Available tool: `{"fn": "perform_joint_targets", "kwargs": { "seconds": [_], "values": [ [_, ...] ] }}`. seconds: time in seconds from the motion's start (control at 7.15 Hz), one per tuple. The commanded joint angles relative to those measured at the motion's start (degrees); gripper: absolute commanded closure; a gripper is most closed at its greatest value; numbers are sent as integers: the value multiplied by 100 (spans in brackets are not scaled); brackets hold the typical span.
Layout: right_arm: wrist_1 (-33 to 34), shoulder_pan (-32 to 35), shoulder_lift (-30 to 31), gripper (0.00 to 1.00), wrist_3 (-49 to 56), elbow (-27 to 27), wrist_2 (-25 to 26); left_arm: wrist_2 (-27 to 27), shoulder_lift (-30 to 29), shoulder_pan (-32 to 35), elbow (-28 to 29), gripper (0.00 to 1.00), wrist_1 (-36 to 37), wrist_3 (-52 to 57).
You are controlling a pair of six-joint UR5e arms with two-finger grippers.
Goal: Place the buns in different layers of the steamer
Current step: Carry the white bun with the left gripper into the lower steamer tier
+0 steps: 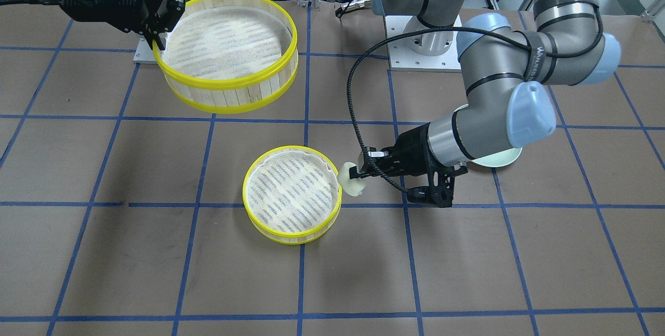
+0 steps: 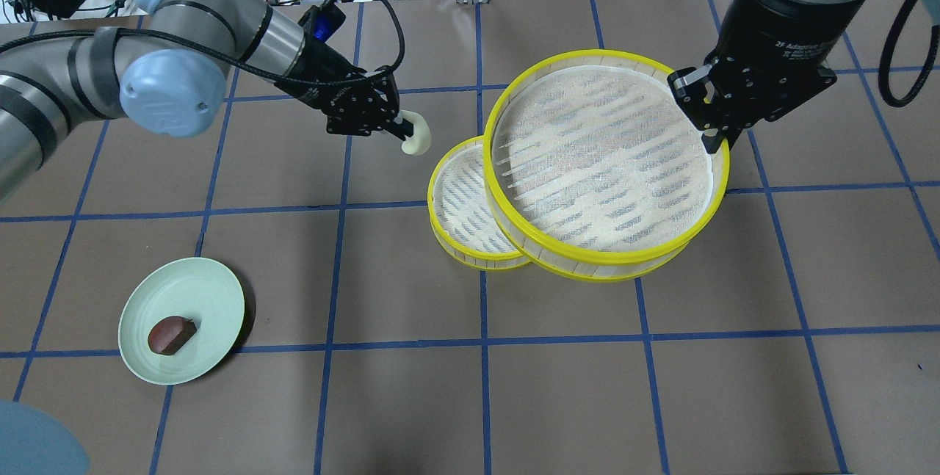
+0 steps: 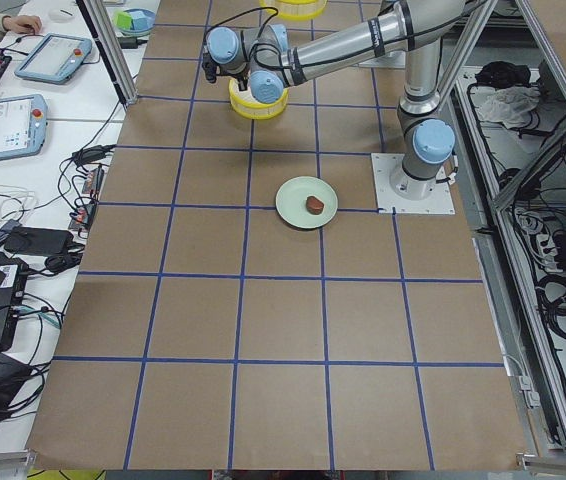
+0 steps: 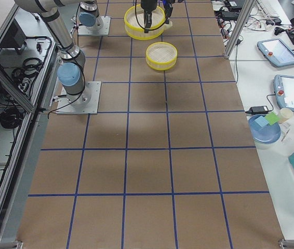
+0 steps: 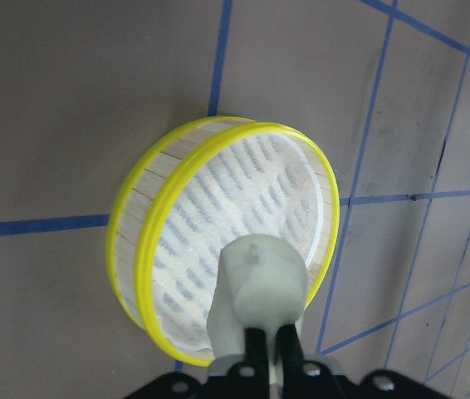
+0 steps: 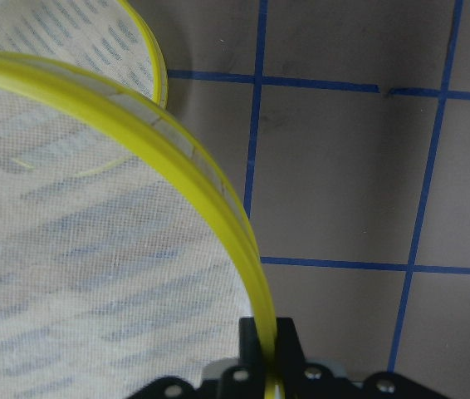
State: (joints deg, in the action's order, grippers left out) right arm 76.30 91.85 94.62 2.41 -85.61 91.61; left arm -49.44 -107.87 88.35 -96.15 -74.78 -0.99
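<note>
One brown table (image 2: 367,401) with blue grid lines lies under everything. Above it hangs the raised steamer layer (image 1: 234,92), clear of the surface. The right gripper (image 2: 711,139) is closed on its yellow rim, with one finger inside the wall and one outside. The second steamer layer (image 1: 293,236) sits flat on the table, further from the robot's base than the raised one.

A light green plate (image 2: 209,291) lies on the robot's left side, well apart from both layers. The dark brown bun (image 2: 171,334) rests on it.

The left gripper (image 2: 402,128) is clamped on the cream-white bun (image 2: 418,136) and holds it in the air. The bun is near the rim of the second steamer layer, on the side toward the plate. Whether it is already over that rim, I cannot tell.
</note>
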Motion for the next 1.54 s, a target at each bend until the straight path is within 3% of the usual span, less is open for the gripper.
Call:
{"fn": "perform_joint_targets", "kwargs": {
  "seconds": [0.0, 0.28, 0.42, 0.7, 0.84, 0.98, 1.26, 1.4],
  "values": [
    [-10, 0, 3, 100, -21, 0, 24, 321, -356, 174, -185, 100, 376, -24],
    [-18, 0, 3, 100, -21, 0, 33, 286, -577, 427, -264, 100, 587, -42],
    [-18, 0, 12, 100, -21, 0, 33, 138, -604, 542, -264, 76, 614, -42],
    [-18, 0, 3, 100, -30, 0, 41, -39, -630, 560, -264, 7, 737, -33],
    [-18, 0, 3, 100, -30, 0, 41, -48, -621, 560, -255, 0, 737, -51],
    [-18, -9, 3, 100, -30, 0, 41, -109, -604, 552, -168, 0, 746, -59],
    [-10, 0, 3, 100, -30, 0, 41, -1422, -402, 473, 104, 0, 589, -95],
    [-1, 0, 3, 100, -30, 0, 33, -1576, -262, 212, 227, 0, 222, -86]
  ]
}}
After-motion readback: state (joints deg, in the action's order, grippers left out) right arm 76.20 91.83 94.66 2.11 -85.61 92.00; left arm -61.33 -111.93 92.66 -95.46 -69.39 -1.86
